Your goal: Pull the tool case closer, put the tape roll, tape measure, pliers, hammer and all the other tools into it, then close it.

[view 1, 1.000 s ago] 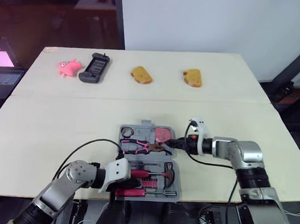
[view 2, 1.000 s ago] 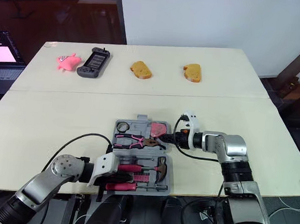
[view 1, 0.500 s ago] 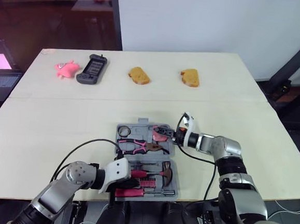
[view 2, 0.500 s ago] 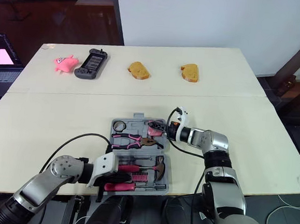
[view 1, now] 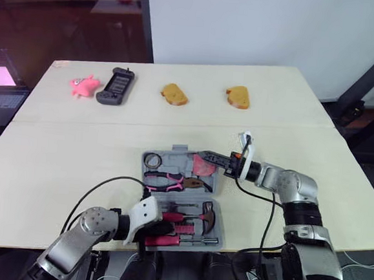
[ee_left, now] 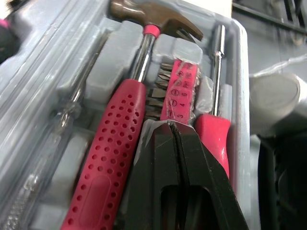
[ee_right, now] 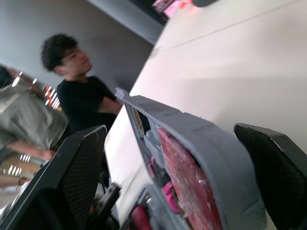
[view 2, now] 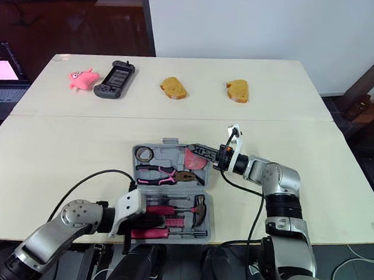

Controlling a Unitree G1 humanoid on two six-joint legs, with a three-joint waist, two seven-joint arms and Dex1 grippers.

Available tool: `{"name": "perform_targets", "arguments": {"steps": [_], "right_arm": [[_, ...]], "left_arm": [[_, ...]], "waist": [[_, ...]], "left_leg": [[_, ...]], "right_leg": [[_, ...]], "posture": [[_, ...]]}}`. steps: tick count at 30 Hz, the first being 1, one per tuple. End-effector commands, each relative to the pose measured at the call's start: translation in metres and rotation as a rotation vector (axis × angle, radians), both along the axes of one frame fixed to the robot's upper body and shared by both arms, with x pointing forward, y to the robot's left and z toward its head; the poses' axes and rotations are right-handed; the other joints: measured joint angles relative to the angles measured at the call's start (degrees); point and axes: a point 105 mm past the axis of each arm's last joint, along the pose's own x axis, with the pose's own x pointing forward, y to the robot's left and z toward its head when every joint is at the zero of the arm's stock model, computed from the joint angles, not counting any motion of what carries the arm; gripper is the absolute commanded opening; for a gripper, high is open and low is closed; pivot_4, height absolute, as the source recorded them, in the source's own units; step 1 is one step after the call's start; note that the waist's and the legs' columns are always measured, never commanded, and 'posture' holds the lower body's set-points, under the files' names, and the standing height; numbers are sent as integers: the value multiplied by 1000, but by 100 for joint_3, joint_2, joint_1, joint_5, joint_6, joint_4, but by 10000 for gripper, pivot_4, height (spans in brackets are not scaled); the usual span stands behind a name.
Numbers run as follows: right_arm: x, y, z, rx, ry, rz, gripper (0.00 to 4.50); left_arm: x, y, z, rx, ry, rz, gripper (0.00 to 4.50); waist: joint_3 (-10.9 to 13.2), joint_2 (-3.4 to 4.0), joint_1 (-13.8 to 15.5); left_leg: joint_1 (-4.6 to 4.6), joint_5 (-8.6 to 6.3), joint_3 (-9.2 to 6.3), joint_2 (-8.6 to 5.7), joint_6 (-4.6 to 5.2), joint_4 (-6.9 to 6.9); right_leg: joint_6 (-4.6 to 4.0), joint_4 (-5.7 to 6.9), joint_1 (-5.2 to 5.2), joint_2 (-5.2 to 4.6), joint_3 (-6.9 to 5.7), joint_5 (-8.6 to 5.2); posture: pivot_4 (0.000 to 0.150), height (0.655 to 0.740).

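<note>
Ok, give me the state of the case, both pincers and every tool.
tool case: open.
hammer: stowed in near half.
pliers: shut, stowed in far half.
tape roll: stowed in far half.
tape measure: stowed in far half.
right pincer: open, fingers either side of the case rim.
left pincer: shut, tip beside the hammer handle.

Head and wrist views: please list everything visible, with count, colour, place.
table: one, cream, under everything.
tool case: one, grey, open, near edge.
tape roll: one, dark, case's far-left pocket.
tape measure: one, pink, case's far-right pocket.
pliers: one, pink-black, case's far half.
hammer: one, pink handle, near half.
screwdriver: one, pink handle, nearest row.
bread slices: two, brown, far side.
toy: one, pink, far left.
handheld device: one, dark, beside toy.
people: at least two, one in black shirt, one in grey-green, beyond table.
left gripper: black, shut, over near half.
right gripper: black, open, astride case's far-right rim.
</note>
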Motion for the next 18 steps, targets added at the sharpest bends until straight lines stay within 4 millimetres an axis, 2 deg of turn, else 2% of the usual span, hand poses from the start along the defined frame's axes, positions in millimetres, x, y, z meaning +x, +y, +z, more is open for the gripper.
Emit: {"name": "perform_targets", "arguments": {"steps": [1, 2, 4, 6, 10, 11, 14, 18], "right_arm": [[-11, 6, 25, 41, -100, 83, 44747], [-13, 6, 26, 40, -105, 89, 44747], [-17, 5, 31, 43, -125, 112, 44747], [-22, 5, 34, 39, -143, 143, 44747], [-36, 3, 34, 10, -171, 204, 44747], [-43, 3, 35, 8, -183, 234, 44747], [-58, 1, 41, 15, -210, 286, 44747], [-74, -1, 46, 9, -238, 331, 44747]], "left_arm": [[14, 19, 21, -47, -66, 115, 0], [14, 20, 25, -65, -71, 127, 0], [13, 28, 45, -150, -76, 161, 0], [6, 38, 59, -199, -55, 177, 0], [-10, 63, 64, -175, -6, 198, 0], [-11, 76, 66, -163, -4, 220, 0], [-7, 108, 72, -114, -28, 279, 0], [0, 125, 79, -89, -49, 289, 0]], "waist": [[0, 0, 1], [0, 0, 7], [0, 0, 12], [1, -1, 5], [1, 1, 18], [2, 0, 24], [3, -1, 42], [4, 1, 53]], "left_leg": [[-3, 0, -1, 1, 0, 0], [-5, 0, -3, 1, 0, 0], [-13, 0, -4, 0, 0, 2], [-26, 0, -3, -1, 0, 3], [-33, 0, -1, -2, -1, -3], [-34, 0, -1, -2, -1, -3], [-36, 0, -3, 0, -1, 0], [-36, -1, -3, 0, -1, 3]], "right_leg": [[-1, 0, -5, 1, 0, 0], [-2, 1, -7, 1, 0, -1], [-3, 2, -13, 0, -2, -1], [-2, -3, -21, -4, -2, -1], [-3, -8, -31, -6, -2, -2], [-7, -8, -31, -6, -2, -4], [-24, -8, -30, -6, -6, -14], [-28, -11, -27, -9, -10, -17]], "posture": [[1500, 7400], [1500, 7400], [1500, 7400], [1500, 7400], [1500, 7400], [1500, 7400], [1500, 7400], [1500, 7400]]}}
